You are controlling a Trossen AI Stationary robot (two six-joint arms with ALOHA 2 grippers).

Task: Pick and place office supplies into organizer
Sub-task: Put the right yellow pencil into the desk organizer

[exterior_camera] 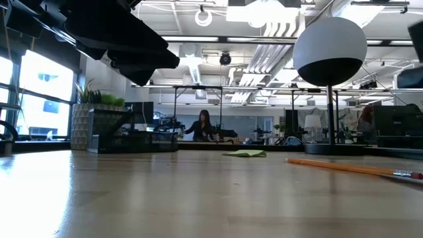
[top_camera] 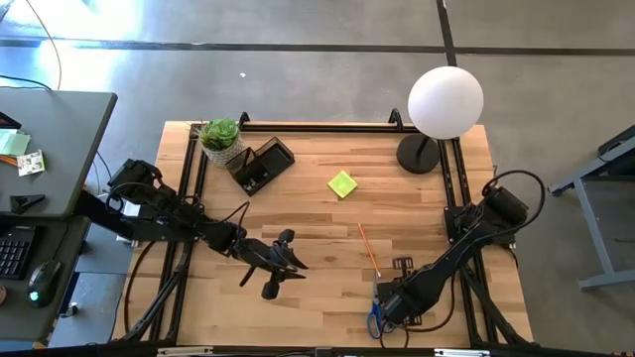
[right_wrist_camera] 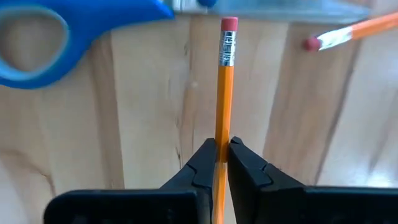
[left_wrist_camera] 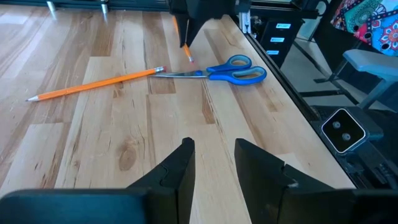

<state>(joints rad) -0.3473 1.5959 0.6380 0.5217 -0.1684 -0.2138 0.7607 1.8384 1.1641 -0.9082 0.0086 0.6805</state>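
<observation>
Right gripper (right_wrist_camera: 221, 163) at the table's 5 o'clock corner: jaws clamped on a pencil (right_wrist_camera: 223, 93), its eraser end pointing toward the scissors (left_wrist_camera: 231, 70) lying just beside. Left gripper (left_wrist_camera: 211, 165), at 7 o'clock of centre: jaws narrowly parted, holding nothing. Second pencil (top_camera: 368, 249) right of centre; sticky pad (top_camera: 342, 183) near centre; organizer (top_camera: 262, 165) at 11 o'clock.

The wooden table (top_camera: 298, 198) carries a white globe lamp (top_camera: 445, 102) at a far corner, on a black round base (top_camera: 418, 155). Along the same far edge from the lamp, at the other corner, stands a small potted plant (top_camera: 220, 139). Off the table's plant side sits a grey desk (top_camera: 55, 129) with a keyboard (top_camera: 14, 250) and mouse (top_camera: 41, 282). Beyond the table, a person (exterior_camera: 203, 124) seems seated.
</observation>
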